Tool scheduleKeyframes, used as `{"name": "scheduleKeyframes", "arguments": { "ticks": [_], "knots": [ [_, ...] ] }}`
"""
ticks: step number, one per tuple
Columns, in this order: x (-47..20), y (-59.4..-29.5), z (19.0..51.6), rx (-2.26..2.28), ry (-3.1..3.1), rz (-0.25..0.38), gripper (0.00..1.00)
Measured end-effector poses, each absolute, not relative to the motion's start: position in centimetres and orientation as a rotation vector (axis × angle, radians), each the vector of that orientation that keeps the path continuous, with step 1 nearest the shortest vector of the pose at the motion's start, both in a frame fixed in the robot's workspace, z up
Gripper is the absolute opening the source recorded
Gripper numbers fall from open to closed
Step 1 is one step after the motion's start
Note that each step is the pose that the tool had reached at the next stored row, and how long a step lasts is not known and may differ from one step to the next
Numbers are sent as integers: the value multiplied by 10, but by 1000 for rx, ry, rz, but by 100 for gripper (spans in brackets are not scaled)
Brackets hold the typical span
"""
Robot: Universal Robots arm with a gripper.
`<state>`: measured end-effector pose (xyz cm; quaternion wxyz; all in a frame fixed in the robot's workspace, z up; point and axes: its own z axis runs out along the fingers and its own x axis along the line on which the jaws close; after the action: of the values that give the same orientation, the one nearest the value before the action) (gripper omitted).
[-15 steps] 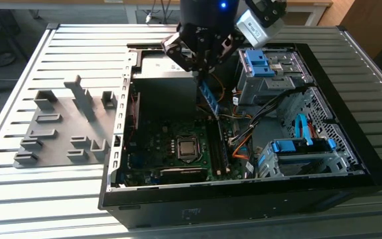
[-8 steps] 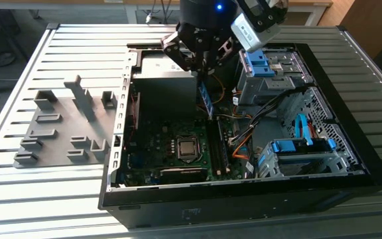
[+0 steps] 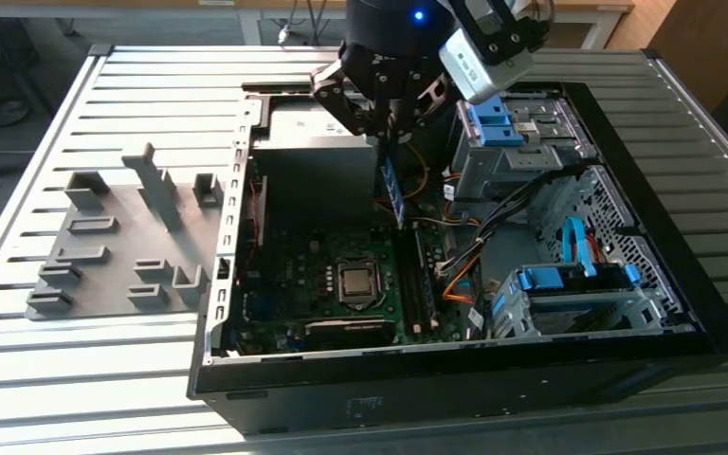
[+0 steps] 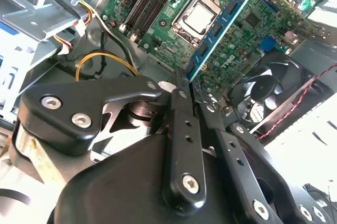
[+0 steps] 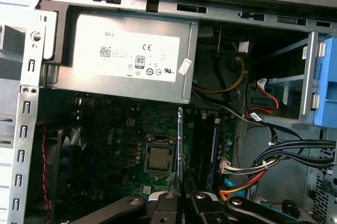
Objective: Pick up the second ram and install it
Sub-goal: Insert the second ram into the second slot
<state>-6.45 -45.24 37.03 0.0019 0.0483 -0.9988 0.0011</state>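
**rigwatcher:** Black claw (image 3: 387,121) is pinched tight on the second ram (image 3: 393,190), fyi. In the exterior view your stick hangs on edge from the fingers, down inside the open PC case (image 3: 667,284), above the motherboard (image 3: 326,275) and just beside the CPU socket (image 3: 356,282). Can't tell whether its bottom edge touches anything yet.

**benchguy:** What do your wrist cams give you?

**rigwatcher:** In the second wrist view the blue-green strip (image 4: 218,26) runs out from between the fingers (image 4: 181,97), dark chips showing, but the claw's own black links cover the part you're actually gripping. In the first wrist view you only get the ram edge-on, a thin line (image 5: 180,139) beside the CPU socket (image 5: 159,159).

**benchguy:** And around it?

**rigwatcher:** Grey power supply (image 5: 129,58) sits past the board, a separate case fan (image 4: 271,95) is partly cut off, blue drive-bay clips (image 3: 567,277) are over on the exterior view's right. Grey slotted rack (image 3: 124,242) lies on the table (image 3: 35,379) outside the case, on the exterior view's left.
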Motion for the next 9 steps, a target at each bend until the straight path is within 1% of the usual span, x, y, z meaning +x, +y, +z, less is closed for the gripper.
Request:
{"name": "scheduleKeyframes", "arguments": {
  "ticks": [9],
  "knots": [
    [-64, -452, 370, 152, -3134, 4, 14]
  ]
}}
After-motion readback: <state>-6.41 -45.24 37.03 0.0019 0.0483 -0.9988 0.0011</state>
